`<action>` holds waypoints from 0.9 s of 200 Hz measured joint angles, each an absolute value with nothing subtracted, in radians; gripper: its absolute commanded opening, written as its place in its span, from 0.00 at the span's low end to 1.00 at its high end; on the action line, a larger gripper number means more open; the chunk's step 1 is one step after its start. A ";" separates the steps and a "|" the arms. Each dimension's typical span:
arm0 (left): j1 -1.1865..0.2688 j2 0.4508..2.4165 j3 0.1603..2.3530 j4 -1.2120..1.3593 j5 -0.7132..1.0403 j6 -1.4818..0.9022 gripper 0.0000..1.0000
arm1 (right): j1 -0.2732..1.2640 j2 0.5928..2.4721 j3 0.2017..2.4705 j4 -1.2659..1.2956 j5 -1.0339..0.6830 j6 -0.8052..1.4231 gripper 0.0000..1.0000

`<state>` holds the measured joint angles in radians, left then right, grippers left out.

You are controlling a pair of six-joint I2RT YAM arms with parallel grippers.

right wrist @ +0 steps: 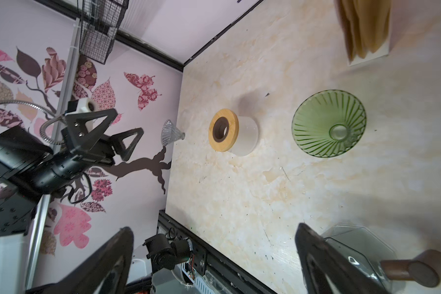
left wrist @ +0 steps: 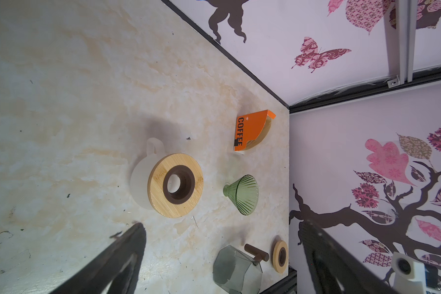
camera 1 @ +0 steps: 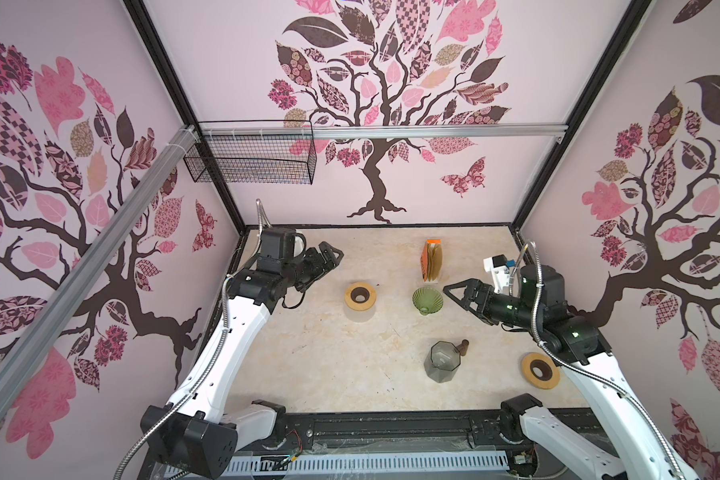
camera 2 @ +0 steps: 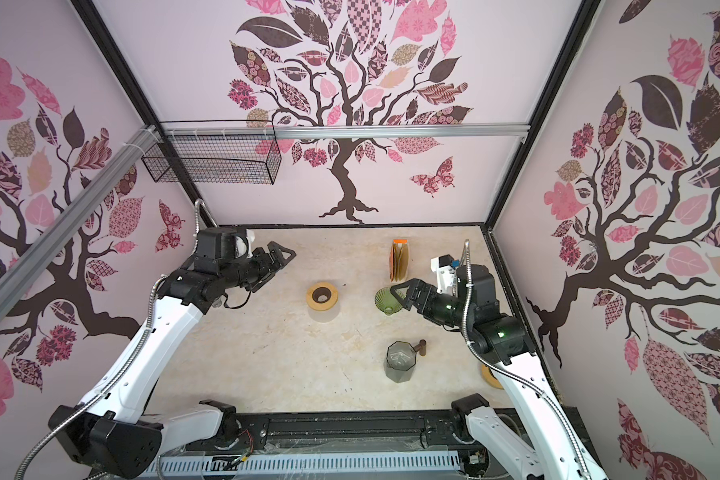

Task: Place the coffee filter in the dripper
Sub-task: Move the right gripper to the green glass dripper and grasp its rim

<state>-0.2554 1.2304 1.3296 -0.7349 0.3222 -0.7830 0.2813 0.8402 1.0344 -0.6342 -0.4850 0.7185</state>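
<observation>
On the pale worktop point(camera 1: 308, 357) the coffee filters point(camera 1: 436, 261) stand in an orange holder point(camera 1: 425, 266) just beyond the empty green dripper point(camera 1: 427, 300), so with right end effector point(camera 1: 452, 293) and left end effector point(camera 1: 335, 254) both released, I'd pinch one filter's upper edge lightly.

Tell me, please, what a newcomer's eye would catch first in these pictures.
The pink and brown tree wallpaper covers every wall. On the pale tabletop, the green glass dripper sits close to the open right gripper, with the orange filter holder marked COFFEE behind it.
</observation>
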 measured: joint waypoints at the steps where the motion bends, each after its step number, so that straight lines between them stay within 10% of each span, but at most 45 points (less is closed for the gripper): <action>1: -0.255 1.230 1.331 -0.736 0.323 -0.783 0.98 | 0.281 0.841 1.037 -0.637 -0.481 0.720 1.00; 180: -0.266 0.984 1.117 -0.979 0.458 -0.402 0.98 | 0.281 1.270 1.220 -0.756 -0.230 0.715 0.98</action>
